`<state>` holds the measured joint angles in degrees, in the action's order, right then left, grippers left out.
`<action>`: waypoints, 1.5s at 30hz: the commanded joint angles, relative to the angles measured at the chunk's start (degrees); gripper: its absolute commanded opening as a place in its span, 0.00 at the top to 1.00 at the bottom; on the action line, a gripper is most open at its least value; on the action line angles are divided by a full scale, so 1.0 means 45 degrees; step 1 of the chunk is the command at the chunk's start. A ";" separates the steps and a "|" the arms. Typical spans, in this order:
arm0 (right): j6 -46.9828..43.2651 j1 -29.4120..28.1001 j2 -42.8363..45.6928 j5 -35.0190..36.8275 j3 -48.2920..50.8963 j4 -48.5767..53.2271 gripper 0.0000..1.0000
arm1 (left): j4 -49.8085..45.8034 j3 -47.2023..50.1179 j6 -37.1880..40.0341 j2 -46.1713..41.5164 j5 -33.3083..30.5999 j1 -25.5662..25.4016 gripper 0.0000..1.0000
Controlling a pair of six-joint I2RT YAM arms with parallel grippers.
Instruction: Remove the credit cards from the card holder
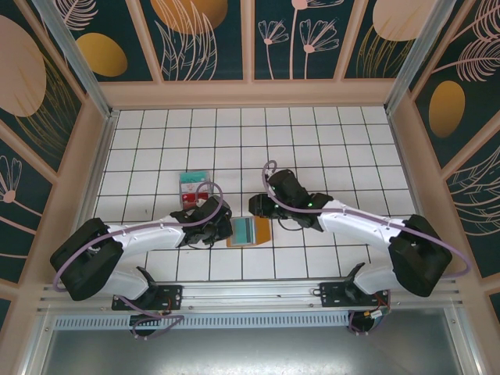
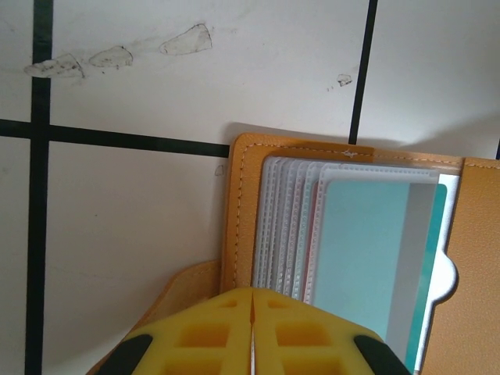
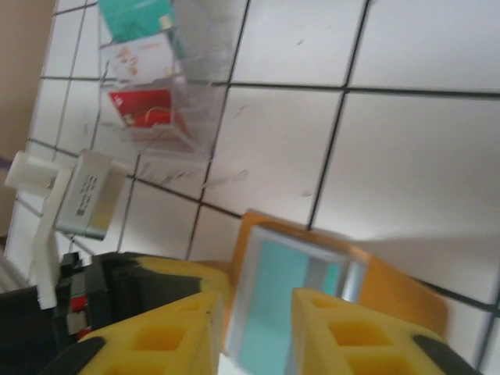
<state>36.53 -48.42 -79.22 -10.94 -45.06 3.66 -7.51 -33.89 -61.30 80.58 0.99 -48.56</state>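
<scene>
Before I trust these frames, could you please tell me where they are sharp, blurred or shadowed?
Top external view: evenly lit and crisp throughout. Left wrist view: card holder sharp, a soft shadow on the tiles above it. Right wrist view: tilted and hazy, cards and near yellow fingers blurred.

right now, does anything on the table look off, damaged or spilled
Nothing spilled or broken. The one oddity: grey smudges on the white table beyond the card holder, like scuffs or tape residue. The holder lies open with its clear sleeves fanned, a teal card in the top one.
</scene>
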 commanded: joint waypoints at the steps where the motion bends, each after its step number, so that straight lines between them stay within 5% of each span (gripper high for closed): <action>1: 0.0393 -0.0118 -0.0712 -0.1299 0.0033 -0.0457 0.75 | 0.0116 0.0051 -0.0011 -0.0030 -0.0118 -0.0042 0.90; 19: 0.1031 0.0744 -0.2341 -0.3631 0.2146 -0.2631 0.78 | 0.0955 0.0265 0.0116 -0.0014 0.0491 -0.0088 0.95; 45: 0.1022 0.0976 -0.3474 -0.4715 0.1986 -0.3549 0.81 | 0.0829 0.0187 0.0086 0.0788 0.0834 -0.0169 1.00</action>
<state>41.08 -44.23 -93.71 -30.48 -35.83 -11.03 -2.72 -32.91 -61.25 82.48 3.88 -48.71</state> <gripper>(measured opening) 0.195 0.067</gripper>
